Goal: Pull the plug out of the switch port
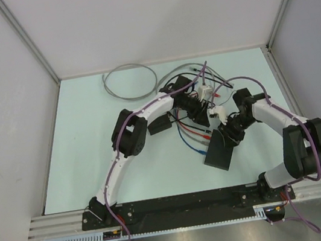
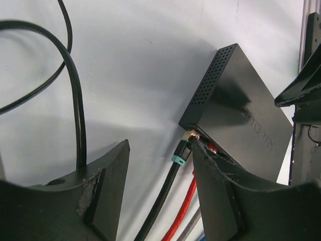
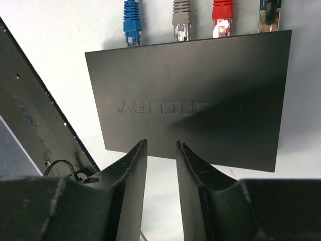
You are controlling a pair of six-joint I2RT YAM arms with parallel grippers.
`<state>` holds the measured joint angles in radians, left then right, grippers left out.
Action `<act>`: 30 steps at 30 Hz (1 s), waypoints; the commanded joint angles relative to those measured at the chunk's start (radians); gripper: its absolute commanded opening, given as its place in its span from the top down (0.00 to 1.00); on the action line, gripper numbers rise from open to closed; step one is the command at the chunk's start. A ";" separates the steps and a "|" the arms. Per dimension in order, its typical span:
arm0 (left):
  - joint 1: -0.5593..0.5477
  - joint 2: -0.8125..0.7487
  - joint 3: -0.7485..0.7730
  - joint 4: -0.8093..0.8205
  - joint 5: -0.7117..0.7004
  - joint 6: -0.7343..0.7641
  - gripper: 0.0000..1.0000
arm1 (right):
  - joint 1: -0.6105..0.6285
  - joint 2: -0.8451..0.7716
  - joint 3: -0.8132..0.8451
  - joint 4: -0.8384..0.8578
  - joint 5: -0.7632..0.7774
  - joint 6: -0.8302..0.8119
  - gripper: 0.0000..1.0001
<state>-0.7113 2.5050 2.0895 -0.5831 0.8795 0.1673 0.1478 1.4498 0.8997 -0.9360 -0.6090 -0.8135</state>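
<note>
The switch point(image 3: 200, 95) is a flat matte-black box on the table, also in the top view point(image 1: 219, 153) and the left wrist view point(image 2: 241, 110). Four plugs sit along its far edge: blue point(image 3: 131, 22), grey point(image 3: 181, 20), red point(image 3: 222, 17) and black point(image 3: 268, 15). My left gripper point(image 2: 159, 142) is part open; the black plug with a teal band point(image 2: 181, 153) lies between the fingers, close against the right finger point(image 2: 215, 181), at the switch's corner port. My right gripper point(image 3: 160, 143) has its fingers slightly apart and empty, tips at the switch's near edge.
A small black brick point(image 1: 160, 123) with a thin cord lies left of the left gripper point(image 1: 204, 115). A grey cable loop point(image 1: 130, 82) and black cables point(image 2: 75, 100) lie at the back. A dark flat panel point(image 3: 40, 110) runs along the table's near edge.
</note>
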 commanded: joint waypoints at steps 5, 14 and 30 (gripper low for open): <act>-0.005 0.028 0.007 0.029 0.099 -0.054 0.43 | 0.030 -0.029 -0.027 0.078 0.011 0.020 0.66; -0.013 0.043 -0.011 0.020 0.138 -0.054 0.52 | 0.042 -0.037 -0.048 0.108 0.031 0.048 0.66; -0.025 0.058 -0.049 -0.024 0.171 -0.051 0.53 | 0.055 -0.043 -0.061 0.131 0.031 0.066 0.66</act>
<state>-0.7185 2.5458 2.0571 -0.5934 1.0443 0.1135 0.1959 1.4414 0.8471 -0.8276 -0.5789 -0.7547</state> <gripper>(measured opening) 0.468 0.336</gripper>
